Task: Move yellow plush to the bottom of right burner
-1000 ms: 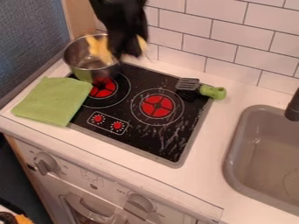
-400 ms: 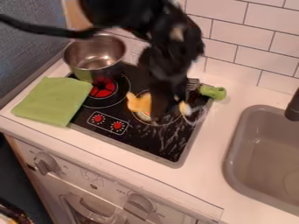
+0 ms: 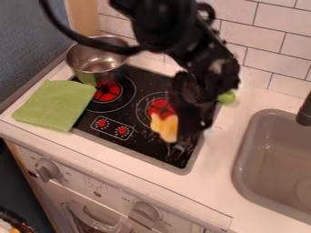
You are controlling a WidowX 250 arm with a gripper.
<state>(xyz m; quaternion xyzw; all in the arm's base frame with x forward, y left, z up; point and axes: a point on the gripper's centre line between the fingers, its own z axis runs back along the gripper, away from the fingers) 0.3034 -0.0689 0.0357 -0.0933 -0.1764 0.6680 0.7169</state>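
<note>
yellow plush (image 3: pixel 166 127) lower centre, black stovetop (image 3: pixel 138 142) with red burner crosses, lime green cloth (image 3: pixel 54 105) at left, plain grey sink (image 3: pixel 263 168) far right

From in front and above, the camera looks down close on the stove (image 3: pixel 141 143), facing the tiled wall (image 3: pixel 264 32)

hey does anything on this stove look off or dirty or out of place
Two things: pale streaks mark the black stovetop below the right burner, perhaps scuffs or smears, and the green cloth laps over the stovetop's left edge close to the left burner, an odd spot if that burner gets hot.
</note>
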